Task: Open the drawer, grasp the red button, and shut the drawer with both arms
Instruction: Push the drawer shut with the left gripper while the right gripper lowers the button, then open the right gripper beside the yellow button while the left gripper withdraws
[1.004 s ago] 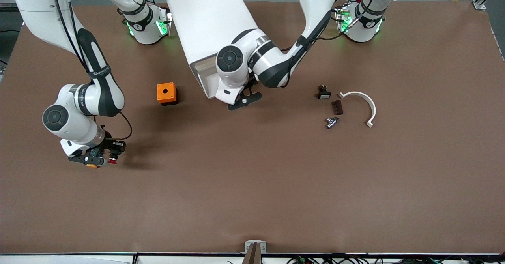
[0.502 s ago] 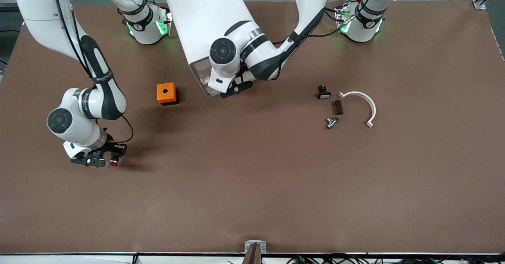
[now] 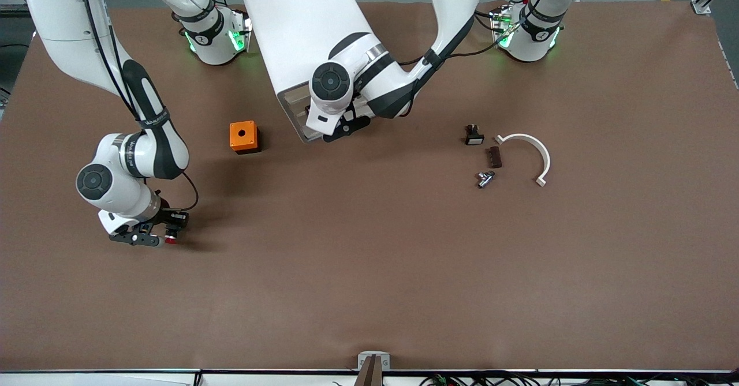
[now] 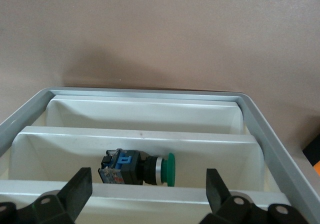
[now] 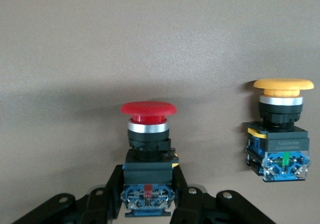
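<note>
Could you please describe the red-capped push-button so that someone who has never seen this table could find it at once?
Follow the right arm down to its black two-finger right gripper, low at the right arm's end of the brown table. Between its fingers sits the small push-button with a round red cap, black body and blue rear block. The similar push-button beside it has an orange-yellow cap and stands free.

Your front camera looked down from high across the table [image 3: 369, 270], facing both bases. Your left wrist camera sat close over the cabinet [image 3: 306, 34]; your right wrist camera hung low over the tabletop.
</note>
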Tool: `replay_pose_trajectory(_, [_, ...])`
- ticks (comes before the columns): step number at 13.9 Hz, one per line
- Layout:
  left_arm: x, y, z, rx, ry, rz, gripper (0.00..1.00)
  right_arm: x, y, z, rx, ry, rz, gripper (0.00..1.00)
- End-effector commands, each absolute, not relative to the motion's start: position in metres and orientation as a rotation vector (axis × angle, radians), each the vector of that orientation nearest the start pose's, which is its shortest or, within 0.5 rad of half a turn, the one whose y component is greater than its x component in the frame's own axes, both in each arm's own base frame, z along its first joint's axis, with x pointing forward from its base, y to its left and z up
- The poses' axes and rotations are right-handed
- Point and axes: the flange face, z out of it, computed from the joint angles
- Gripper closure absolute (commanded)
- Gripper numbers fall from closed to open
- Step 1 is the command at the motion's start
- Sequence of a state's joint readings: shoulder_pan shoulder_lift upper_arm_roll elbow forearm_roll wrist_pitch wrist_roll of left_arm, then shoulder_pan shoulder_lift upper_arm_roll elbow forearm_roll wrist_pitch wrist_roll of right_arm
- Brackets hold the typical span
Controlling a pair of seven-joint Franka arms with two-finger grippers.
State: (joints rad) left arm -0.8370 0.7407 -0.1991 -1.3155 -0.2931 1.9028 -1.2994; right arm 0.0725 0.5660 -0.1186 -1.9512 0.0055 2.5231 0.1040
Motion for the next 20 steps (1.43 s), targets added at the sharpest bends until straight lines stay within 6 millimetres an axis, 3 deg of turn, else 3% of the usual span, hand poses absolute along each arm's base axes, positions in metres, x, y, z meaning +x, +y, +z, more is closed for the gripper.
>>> replay_pose_trajectory(1, [0.402,-0.606,0.310,-3.057,-0.699,0.673,0.00,0.626,-0.027,0.191,-3.195,0.207,-0.025,0.00])
replay_pose_trajectory(4, [0.449,-0.571,0.349,-3.095,-0.762,0.522,0.00,0.631,-0.026,0.207,-3.196,0.189,-0.024,0.00])
replay_pose_trajectory(6, [0.481,-0.539,0.402,-3.148,-0.830,0.402,0.00,0.636,-0.026,0.236,-3.194,0.172,0.021,0.00])
replay_pose_trajectory(9, [0.533,-0.460,0.493,-3.221,-0.969,0.270,0.00,0.642,-0.025,0.272,-3.192,0.100,0.111,0.00])
replay_pose_trajectory(11, [0.552,-0.397,0.535,-3.231,-0.879,0.246,0.00,0.645,-0.023,0.309,-3.187,0.053,0.142,0.00])
replay_pose_trajectory(13, [0.558,-0.343,0.555,-3.225,-0.667,0.281,0.01,0.641,-0.022,0.349,-3.175,0.009,0.230,0.00])
replay_pose_trajectory(15, [0.563,-0.301,0.570,-3.202,-0.495,0.252,0.01,0.631,-0.019,0.394,-3.157,0.008,0.285,0.00])
replay_pose_trajectory(17, [0.567,-0.261,0.589,-3.193,-0.429,0.214,0.00,0.616,-0.016,0.439,-3.149,0.004,0.275,0.00])
replay_pose_trajectory(20, [0.570,-0.201,0.616,-3.211,-0.345,0.190,0.00,0.598,-0.016,0.489,-3.139,0.006,0.260,0.00])
